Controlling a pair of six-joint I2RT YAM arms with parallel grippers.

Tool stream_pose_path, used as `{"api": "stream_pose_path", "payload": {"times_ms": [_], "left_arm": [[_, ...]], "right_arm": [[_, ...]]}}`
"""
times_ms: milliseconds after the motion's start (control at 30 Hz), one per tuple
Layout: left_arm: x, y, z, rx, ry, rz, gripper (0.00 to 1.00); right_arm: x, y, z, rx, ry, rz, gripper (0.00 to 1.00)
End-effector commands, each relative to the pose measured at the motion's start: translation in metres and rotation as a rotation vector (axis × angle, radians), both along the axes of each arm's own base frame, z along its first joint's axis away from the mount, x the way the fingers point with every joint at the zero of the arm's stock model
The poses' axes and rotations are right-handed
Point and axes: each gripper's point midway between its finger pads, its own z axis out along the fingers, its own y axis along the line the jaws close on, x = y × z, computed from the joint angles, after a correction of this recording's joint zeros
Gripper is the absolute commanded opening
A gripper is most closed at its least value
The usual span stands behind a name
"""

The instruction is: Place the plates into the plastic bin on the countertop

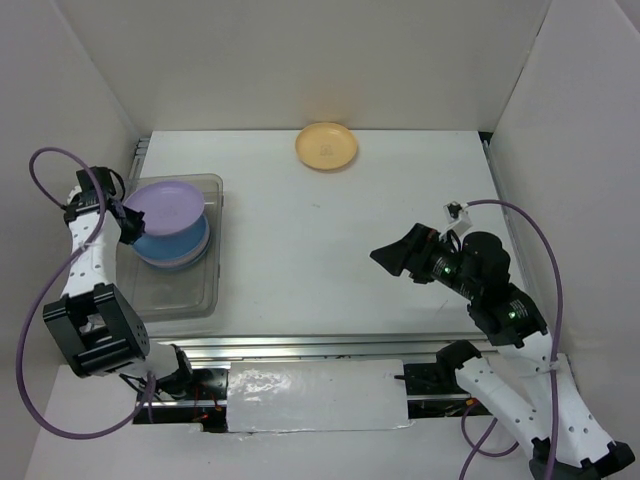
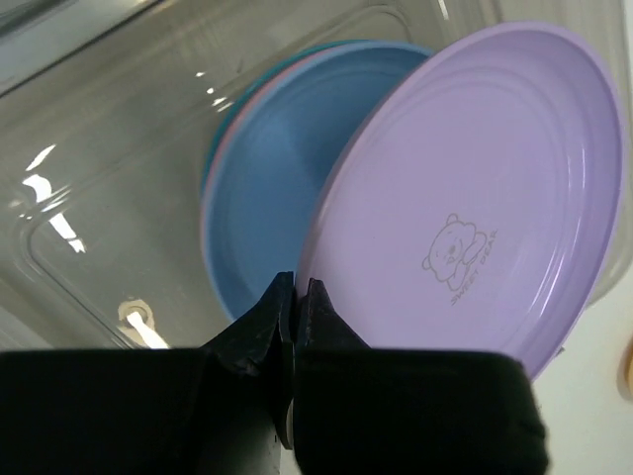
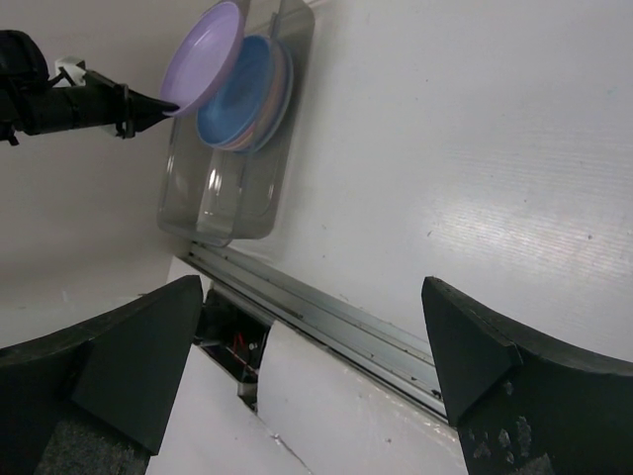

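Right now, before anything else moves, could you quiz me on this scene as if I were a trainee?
1. True or false: the left gripper is shut on the rim of the lilac plate, which it holds tilted over the stack in the plastic bin.
2. Which plate lies on the countertop, outside the bin? A the blue plate. B the orange-yellow plate. C the pink plate.
3. Fill in: the right gripper is ____ and holds nothing.

Key: 1 true. 2 B. 3 open.
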Motion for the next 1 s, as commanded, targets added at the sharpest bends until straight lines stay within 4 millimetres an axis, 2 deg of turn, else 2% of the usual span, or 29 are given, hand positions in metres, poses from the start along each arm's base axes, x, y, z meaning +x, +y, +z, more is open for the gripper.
{"api": "stream_pose_path", "payload": {"times_ms": [0,100,133,167,200,233,267,300,333,433,467,500,600,667,700,767,800,833,900,933,967], "left_arm": [[-0.012,0.012,0.001,0.031,-0.005,-0.012,0.0],[-0.015,0.017,-0.01,0.008,0.0,-0.019,0.0],[-0.017,0.015,-0.012,-0.004,0.007,-0.021,0.03],[-0.018,0.017,-0.016,-0.011,0.016,-0.022,0.1],[-0.019,0.016,-0.014,-0.014,0.017,-0.026,0.37],[-0.02,0.016,-0.012,-0.013,0.016,-0.028,0.53],[-0.025,0.016,-0.002,0.006,-0.002,-0.022,0.67],[-0.027,0.016,0.01,0.026,-0.022,-0.017,0.99],[-0.028,0.015,0.02,0.045,-0.051,-0.025,0.99],[-0.034,0.005,0.079,0.146,-0.188,-0.067,0.99],[-0.037,0.0,0.086,0.156,-0.191,-0.087,0.99],[-0.036,-0.004,0.101,0.174,-0.223,-0.106,0.99],[-0.028,-0.04,0.124,0.166,-0.316,-0.245,0.99],[-0.023,-0.06,0.13,0.164,-0.344,-0.334,0.99],[-0.022,-0.075,0.131,0.139,-0.354,-0.403,0.99],[-0.017,-0.106,0.129,0.119,-0.374,-0.543,0.99],[-0.015,-0.119,0.123,0.093,-0.372,-0.595,0.99],[-0.009,-0.14,0.119,0.081,-0.378,-0.672,0.99],[-0.002,-0.162,0.109,0.057,-0.356,-0.725,0.99],[0.008,-0.188,0.1,0.046,-0.345,-0.796,0.99],[0.014,-0.201,0.093,0.036,-0.332,-0.825,0.99]], "right_arm": [[0.002,0.008,0.008,0.021,-0.035,0.024,1.0],[0.002,0.012,0.007,0.026,-0.03,0.031,1.0],[0.002,0.012,0.008,0.029,-0.03,0.032,1.0],[0.002,0.014,0.008,0.03,-0.031,0.034,1.0],[0.002,0.015,0.009,0.029,-0.033,0.039,1.0],[0.002,0.016,0.01,0.028,-0.034,0.04,1.0],[0.002,0.017,0.009,0.023,-0.033,0.044,1.0],[0.002,0.019,0.009,0.02,-0.029,0.045,1.0],[0.004,0.019,0.006,0.011,-0.026,0.039,1.0],[0.007,0.022,0.003,0.004,-0.019,0.038,1.0],[0.009,0.023,0.002,0.007,-0.022,0.039,1.0],[0.01,0.024,0.001,0.007,-0.019,0.04,1.0],[0.02,0.025,-0.003,0.001,-0.018,0.013,1.0],[0.035,0.021,-0.007,-0.027,-0.024,-0.049,1.0],[0.049,0.022,-0.015,-0.053,0.0,-0.071,1.0],[0.073,0.015,-0.015,-0.091,0.01,-0.138,1.0],[0.088,0.015,-0.033,-0.131,0.062,-0.163,1.0],[0.101,0.009,-0.033,-0.139,0.064,-0.207,1.0],[0.118,0.005,-0.05,-0.159,0.115,-0.249,1.0],[0.124,0.001,-0.053,-0.143,0.132,-0.275,1.0],[0.128,-0.002,-0.053,-0.132,0.137,-0.289,1.0]]}}
